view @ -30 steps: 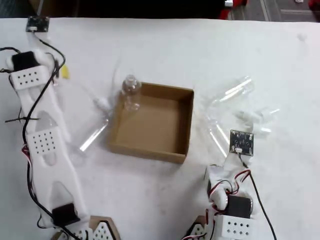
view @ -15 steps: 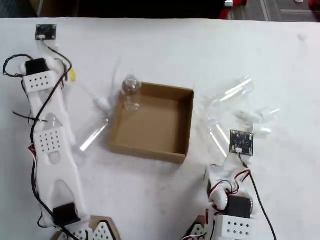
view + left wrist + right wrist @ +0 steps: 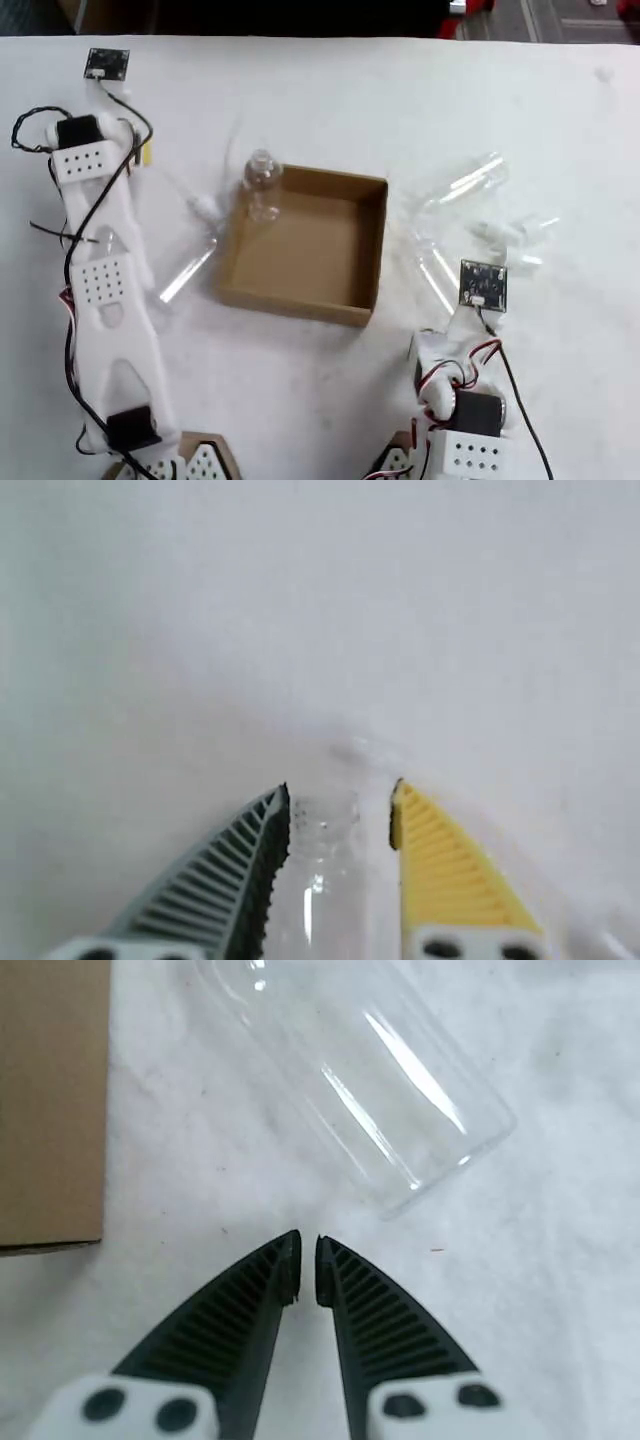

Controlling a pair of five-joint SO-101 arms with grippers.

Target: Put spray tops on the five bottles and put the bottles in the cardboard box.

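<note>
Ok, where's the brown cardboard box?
In the high view, the brown cardboard box sits in the middle of the white table, a clear upright bottle at its far-left corner.

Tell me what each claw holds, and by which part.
Left claw grips a clear spray top by its sides. Right claw holds nothing.

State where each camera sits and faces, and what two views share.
High view: fixed above the white table, looking down on the brown cardboard box, the white left arm and right arm.
Left wrist view: on the left wrist, looking along the left tool, shut on a clear spray top.
Right wrist view: on the right wrist, looking down past the shut right tool at a clear bottle.
Shared: high and right wrist views both show the box.
</note>
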